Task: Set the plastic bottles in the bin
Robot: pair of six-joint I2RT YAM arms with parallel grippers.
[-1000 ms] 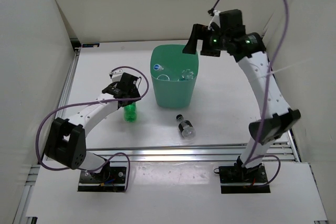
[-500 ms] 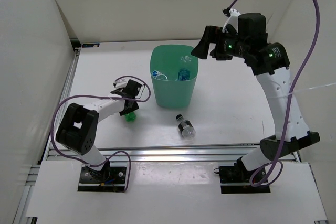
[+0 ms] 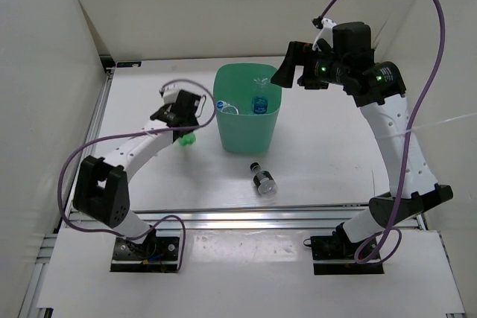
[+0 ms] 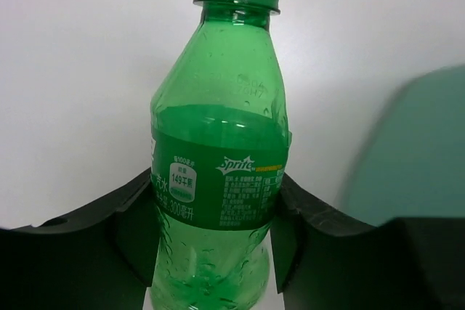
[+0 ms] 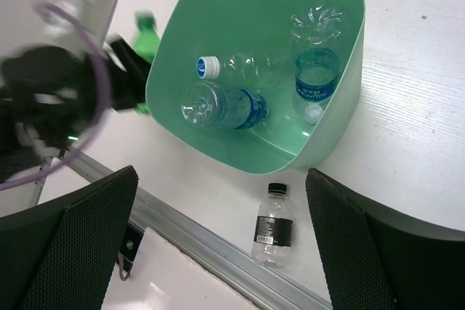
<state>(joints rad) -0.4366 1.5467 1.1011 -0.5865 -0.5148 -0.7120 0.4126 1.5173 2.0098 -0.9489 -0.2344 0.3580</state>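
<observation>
Left tool (image 3: 181, 113) is clamped on the one green bottle (image 4: 218, 143), just left of the bin (image 5: 349, 99). Right tool (image 3: 292, 74), fingers (image 5: 80, 245) apart, hangs above the bin's right rim. Inside: two blue-labelled bottles (image 5: 225, 107), one white-capped bottle (image 5: 247, 67). One short bottle (image 5: 273, 221) lies on the surface (image 5: 421, 107) before the bin.

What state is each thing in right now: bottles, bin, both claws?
green bottle, capped, gripped by the left gripper
left gripper, shut on the green bottle
right gripper, open, empty
bin, upright, three bottles inside
blue-label bottles, both in the bin
white-capped bottle, lying in the bin
short bottle, capped, lying on the table
</observation>
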